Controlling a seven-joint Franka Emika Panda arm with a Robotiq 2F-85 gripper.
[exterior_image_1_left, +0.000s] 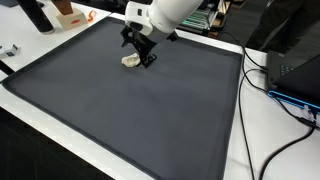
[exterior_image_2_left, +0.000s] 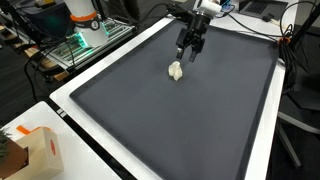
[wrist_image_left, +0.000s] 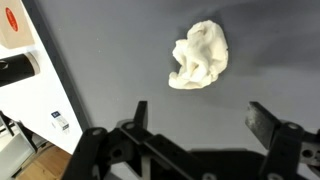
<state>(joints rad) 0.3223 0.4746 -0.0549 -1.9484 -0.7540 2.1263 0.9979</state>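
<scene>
Gripper (wrist_image_left: 200, 112) is over the dark mat (wrist_image_left: 120, 60), jaws spread wide with nothing between them. The fingers (wrist_image_left: 140, 112) are black, hard and blocky.

The nearest thing is a white wad (wrist_image_left: 200, 55). It is soft, crumpled and full of folds (cloth or tissue, can't tell which). It is an irregular lump with no clear front or tip. In the wrist view it is a bit taller than wide. Its long axis runs up-down with a slight lean to the upper right, roughly square to the line between the two fingers.

In the wrist view the wad lies flat on the mat, just ahead of the fingertips and centred between them. A strip of bare mat separates the two, so there is no contact.

Both exterior views place the wad (exterior_image_1_left: 131, 61) (exterior_image_2_left: 176, 70) well in from the mat's far edge. The gripper (exterior_image_1_left: 140, 58) (exterior_image_2_left: 188, 52) sits just beside and above it.

The mat (exterior_image_1_left: 150, 110) (exterior_image_2_left: 190, 120) is matte dark grey, smooth and rectangular with a raised black rim. It lies on a white surface (exterior_image_2_left: 80, 125).

Off the mat:
- A brown cardboard box (exterior_image_2_left: 35, 150) in an exterior view.
- Black cables (exterior_image_1_left: 270, 90) draped over the surface edge in an exterior view.
- A small box-like item (wrist_image_left: 60, 122) on the white surface in the wrist view, print too small to read.
</scene>
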